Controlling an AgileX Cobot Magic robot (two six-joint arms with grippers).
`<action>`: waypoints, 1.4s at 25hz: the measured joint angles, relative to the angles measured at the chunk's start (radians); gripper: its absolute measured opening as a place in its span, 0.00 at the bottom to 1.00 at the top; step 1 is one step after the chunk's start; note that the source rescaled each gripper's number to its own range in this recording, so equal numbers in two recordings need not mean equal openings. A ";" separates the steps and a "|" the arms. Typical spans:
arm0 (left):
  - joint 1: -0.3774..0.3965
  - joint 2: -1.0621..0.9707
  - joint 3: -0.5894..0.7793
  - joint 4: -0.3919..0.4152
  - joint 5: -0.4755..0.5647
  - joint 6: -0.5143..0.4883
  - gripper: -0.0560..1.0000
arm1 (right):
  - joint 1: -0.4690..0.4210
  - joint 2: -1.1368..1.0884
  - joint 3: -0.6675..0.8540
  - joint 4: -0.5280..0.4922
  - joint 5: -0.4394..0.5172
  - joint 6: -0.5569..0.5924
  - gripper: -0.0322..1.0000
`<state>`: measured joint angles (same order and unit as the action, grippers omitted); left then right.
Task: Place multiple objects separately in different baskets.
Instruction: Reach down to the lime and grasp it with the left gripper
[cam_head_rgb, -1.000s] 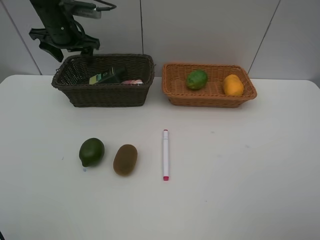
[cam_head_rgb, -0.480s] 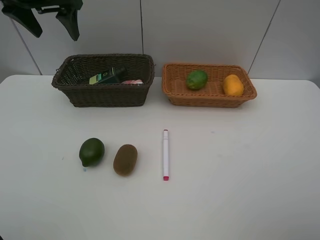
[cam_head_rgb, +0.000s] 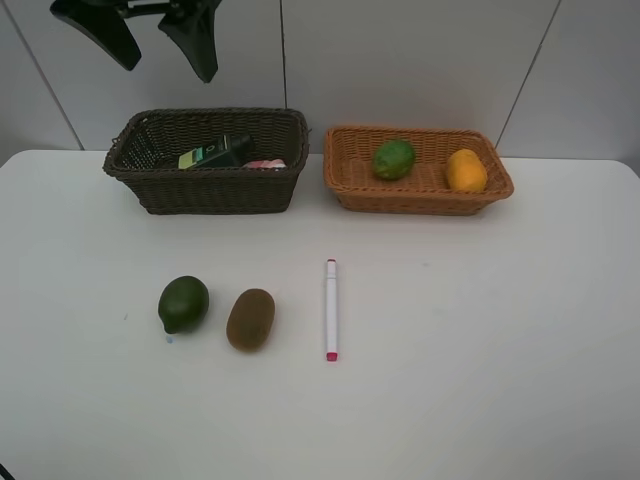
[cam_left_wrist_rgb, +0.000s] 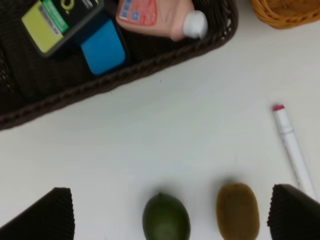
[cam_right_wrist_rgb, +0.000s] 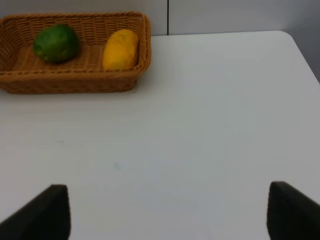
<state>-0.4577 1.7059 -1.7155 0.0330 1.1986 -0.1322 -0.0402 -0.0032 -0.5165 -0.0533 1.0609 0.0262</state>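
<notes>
The dark brown basket holds the dark green bottle, the pink bottle and the blue eraser. The tan basket holds a green fruit and the orange mango. On the table lie the other green fruit, the brown kiwi and the white-pink marker. My left gripper is open and empty, high above the dark basket. My right gripper is open and empty over bare table, out of the exterior view.
The white table ends at a grey panelled wall behind the baskets. The two baskets stand side by side at the back with a small gap between them. The right table edge shows in the right wrist view.
My left gripper has lifted away from the dark basket's back left corner and swung up and then right, staying open. The objects have not moved.
</notes>
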 joint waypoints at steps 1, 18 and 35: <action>-0.012 -0.009 0.020 -0.001 0.000 -0.014 0.96 | 0.000 0.000 0.000 0.000 0.000 0.000 0.98; -0.049 -0.049 0.436 -0.033 -0.043 -0.073 0.96 | 0.000 0.000 0.000 0.000 0.000 0.000 0.98; -0.049 -0.049 0.780 -0.081 -0.422 -0.124 0.96 | 0.000 0.000 0.000 0.000 0.000 0.000 0.98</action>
<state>-0.5067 1.6574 -0.9360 -0.0478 0.7768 -0.2566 -0.0402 -0.0032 -0.5165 -0.0533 1.0609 0.0262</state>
